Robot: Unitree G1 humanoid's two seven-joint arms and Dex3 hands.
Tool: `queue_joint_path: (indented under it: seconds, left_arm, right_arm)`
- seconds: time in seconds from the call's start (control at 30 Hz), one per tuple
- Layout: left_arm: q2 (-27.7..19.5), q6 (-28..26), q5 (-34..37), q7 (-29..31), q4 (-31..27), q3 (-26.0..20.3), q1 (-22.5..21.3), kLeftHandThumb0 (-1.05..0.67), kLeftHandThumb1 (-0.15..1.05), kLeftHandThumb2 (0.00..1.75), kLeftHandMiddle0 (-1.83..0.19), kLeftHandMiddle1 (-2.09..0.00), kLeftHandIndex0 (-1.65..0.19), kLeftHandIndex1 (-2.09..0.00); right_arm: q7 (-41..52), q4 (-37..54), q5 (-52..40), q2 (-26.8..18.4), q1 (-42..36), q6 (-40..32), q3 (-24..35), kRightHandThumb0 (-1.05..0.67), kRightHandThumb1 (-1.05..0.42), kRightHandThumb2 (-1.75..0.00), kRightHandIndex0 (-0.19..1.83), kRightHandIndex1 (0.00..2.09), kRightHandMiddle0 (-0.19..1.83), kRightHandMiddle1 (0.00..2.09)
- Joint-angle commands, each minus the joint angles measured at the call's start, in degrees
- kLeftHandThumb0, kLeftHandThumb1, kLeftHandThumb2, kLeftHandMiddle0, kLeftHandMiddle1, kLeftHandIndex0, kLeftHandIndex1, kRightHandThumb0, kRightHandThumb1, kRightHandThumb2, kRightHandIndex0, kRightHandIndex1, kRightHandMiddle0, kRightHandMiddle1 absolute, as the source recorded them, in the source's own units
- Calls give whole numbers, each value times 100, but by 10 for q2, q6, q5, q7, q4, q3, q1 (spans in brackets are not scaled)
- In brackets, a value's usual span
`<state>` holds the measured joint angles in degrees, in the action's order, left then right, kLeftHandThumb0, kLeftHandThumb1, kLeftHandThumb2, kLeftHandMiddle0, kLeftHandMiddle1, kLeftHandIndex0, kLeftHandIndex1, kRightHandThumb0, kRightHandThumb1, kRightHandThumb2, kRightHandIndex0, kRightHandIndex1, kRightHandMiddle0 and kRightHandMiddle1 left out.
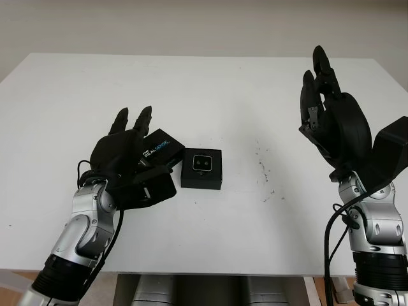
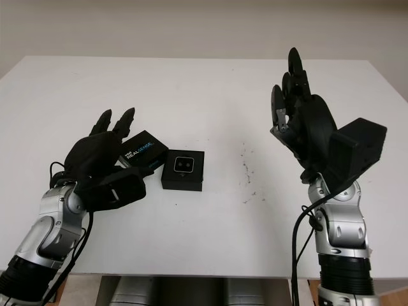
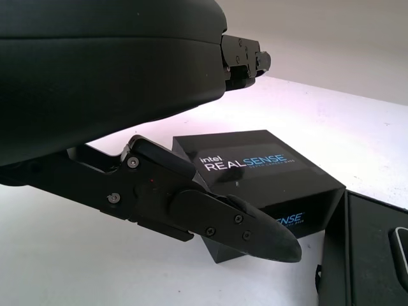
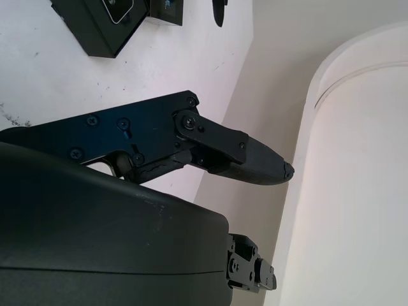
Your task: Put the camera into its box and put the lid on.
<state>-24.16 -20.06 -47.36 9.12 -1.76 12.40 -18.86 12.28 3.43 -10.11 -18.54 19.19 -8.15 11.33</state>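
Left hand [image 1: 124, 153] beside lid [image 3: 255, 169] — "intel REALSENSE"

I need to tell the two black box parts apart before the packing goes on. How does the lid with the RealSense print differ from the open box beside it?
The lid shows a closed printed face; the box is open upward with the camera lying in it. The lid lies turned at an angle by the left hand, which is open; the box sits squarer, towards the table's middle. Both are black and square. The right hand is raised, open.

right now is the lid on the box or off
Off: the black REALSENSE lid lies beside the open square black box, with the camera visible inside.
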Motion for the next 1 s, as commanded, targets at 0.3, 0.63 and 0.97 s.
queue_joint_path:
  seconds: [0.3,0.63,0.97]
  left_arm:
    - [5,-5,-25,-9,14,30,-13,-72,97,5,13,-6,2,-6]
    - [9,3,-35,-40,44,39,-21,-69,96,5,10,-6,-2,-7]
    - [15,17,-30,-78,84,45,-36,-62,95,5,5,-7,-8,-7]
  right_arm:
    - [-7,8,3,-1,-3,-3,4,-55,-105,-73,-19,0,-19,0]
    - [-9,18,4,-1,-5,-14,3,-54,-105,-70,-19,0,-19,0]
    - [-7,15,6,-4,-7,-13,3,-55,-105,-69,-19,0,-19,0]
